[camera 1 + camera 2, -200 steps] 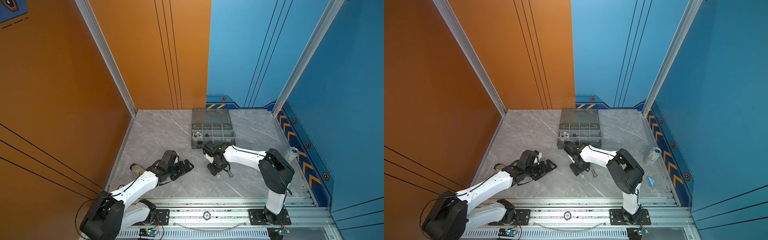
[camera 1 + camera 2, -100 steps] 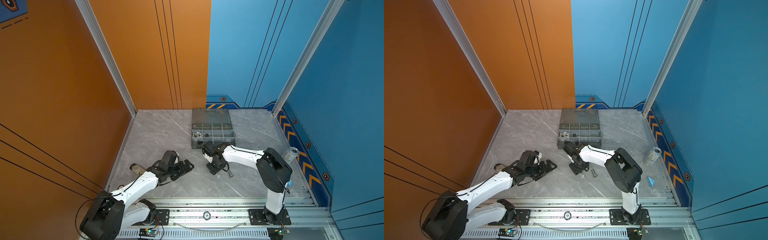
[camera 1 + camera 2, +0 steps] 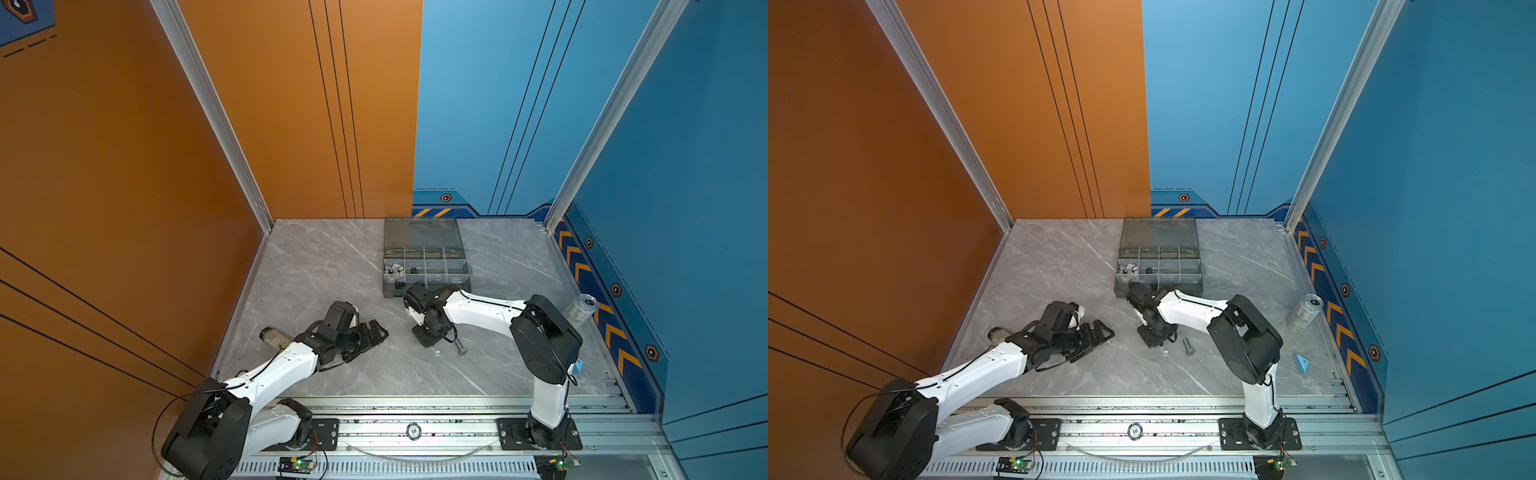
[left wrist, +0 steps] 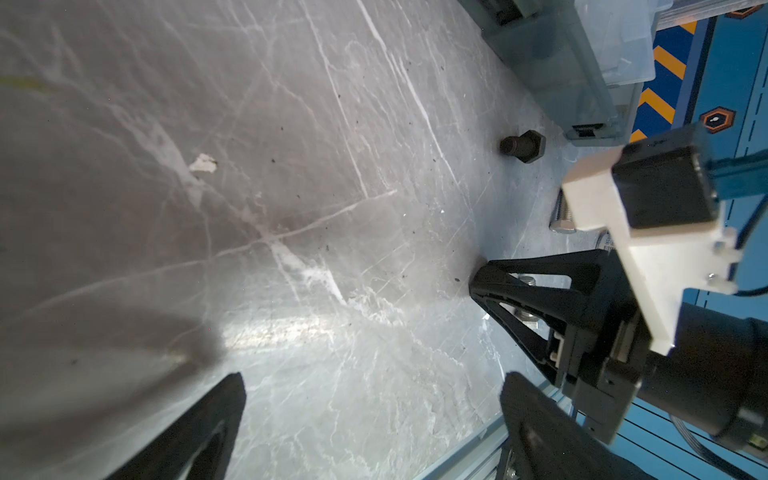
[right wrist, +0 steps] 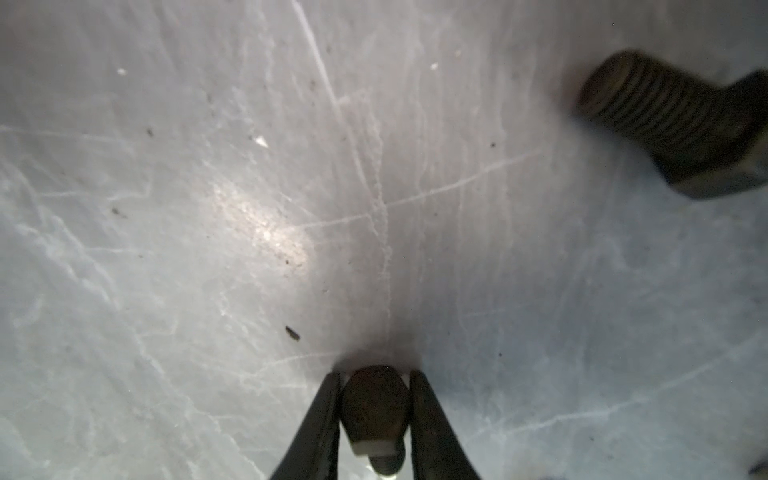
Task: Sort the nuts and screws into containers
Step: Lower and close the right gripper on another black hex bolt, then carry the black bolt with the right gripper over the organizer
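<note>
1. A round poker chip (image 3: 412, 431) on the front metal rail (image 3: 457, 432) carries a number at its centre that reads as 10 (seen in both top views).
2. The silver drink can (image 3: 1304, 313) has dark print on its side, too small to read.
3. The blue wall's lower band bears orange chevron marks (image 3: 582, 271) and small hexagon badges (image 3: 616, 289), which are dark with an orange rim. No letters show on them.
4. A blue panel (image 3: 20, 16) high on the orange wall shows part of a larger hexagon emblem, without legible text.
5. The left wrist view repeats the orange chevrons and two hexagon badges. The right wrist view has no writing.
</note>
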Available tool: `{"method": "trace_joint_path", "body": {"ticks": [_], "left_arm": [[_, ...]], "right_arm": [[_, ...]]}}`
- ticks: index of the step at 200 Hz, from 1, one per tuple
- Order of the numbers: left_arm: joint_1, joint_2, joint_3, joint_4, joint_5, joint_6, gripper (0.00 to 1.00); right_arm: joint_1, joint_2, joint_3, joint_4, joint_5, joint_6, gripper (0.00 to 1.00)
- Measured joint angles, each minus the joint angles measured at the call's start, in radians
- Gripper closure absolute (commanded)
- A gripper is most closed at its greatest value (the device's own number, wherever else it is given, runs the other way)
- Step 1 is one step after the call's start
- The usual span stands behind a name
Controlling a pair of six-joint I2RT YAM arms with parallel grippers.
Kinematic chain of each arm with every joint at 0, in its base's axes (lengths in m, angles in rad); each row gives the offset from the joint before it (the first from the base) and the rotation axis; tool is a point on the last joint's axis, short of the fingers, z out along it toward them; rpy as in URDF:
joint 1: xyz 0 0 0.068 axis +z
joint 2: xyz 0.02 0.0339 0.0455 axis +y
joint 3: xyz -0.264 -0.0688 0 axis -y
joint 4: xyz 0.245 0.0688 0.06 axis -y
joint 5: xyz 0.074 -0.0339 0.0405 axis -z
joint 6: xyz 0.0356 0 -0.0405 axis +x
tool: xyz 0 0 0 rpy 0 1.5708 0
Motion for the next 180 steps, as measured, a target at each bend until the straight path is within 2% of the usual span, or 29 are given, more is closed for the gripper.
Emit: {"method": "trace_joint_path", "body": {"ticks": [25, 66, 107, 148, 180], "left_arm": [[0.000, 0.009, 0.000, 0.004, 0.000, 0.000, 0.02], [0.000, 0.011, 0.000, 0.009, 0.000, 0.000, 0.02], [0.000, 0.011, 0.000, 0.019, 0.000, 0.000, 0.02], [0.000, 0.011, 0.000, 0.026, 0.000, 0.000, 0.02], [0.000, 0.011, 0.000, 0.025, 0.000, 0.000, 0.02]], "right_arm": [[-0.002, 0.000, 0.002, 0.001, 0.000, 0.003, 1.00], [-0.027, -0.016, 0.002, 0.014, -0.029, 0.003, 1.00], [-0.074, -0.135, 0.018, 0.035, -0.081, -0.003, 1.00], [-0.145, -0.154, 0.138, 0.050, -0.101, -0.040, 1.00], [-0.211, -0.107, 0.246, 0.066, -0.115, -0.070, 1.00]]}}
